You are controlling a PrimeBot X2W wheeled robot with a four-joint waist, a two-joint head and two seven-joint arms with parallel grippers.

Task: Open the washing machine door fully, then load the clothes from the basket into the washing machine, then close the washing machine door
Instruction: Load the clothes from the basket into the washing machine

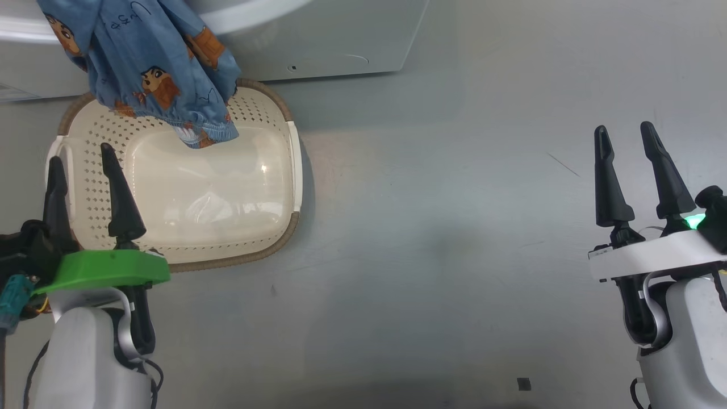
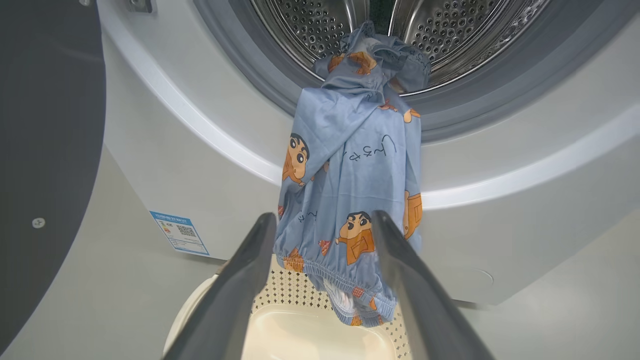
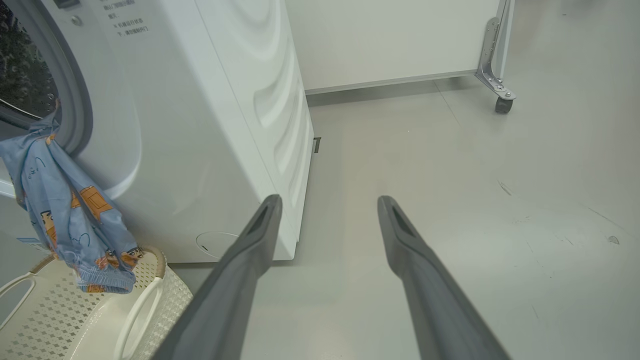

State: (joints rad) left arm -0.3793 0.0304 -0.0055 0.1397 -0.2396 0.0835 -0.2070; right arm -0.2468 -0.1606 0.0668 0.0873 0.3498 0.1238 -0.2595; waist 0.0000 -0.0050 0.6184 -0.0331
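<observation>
Floor beside the basket: the clothes hang half out of the washing machine, door unshut, left gripper and right gripper wide apart.

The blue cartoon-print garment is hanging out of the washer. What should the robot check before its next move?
1. Large dark round door swung open: ok.
2. Light-blue cartoon-print garment fully inside perforated steel drum: not ok; it hangs out over the grey rubber gasket.
3. Cream perforated plastic basket otherwise emptied: ok.
4. Left gripper open, holding nothing: ok.
5. Right gripper open, holding nothing: ok.
</observation>
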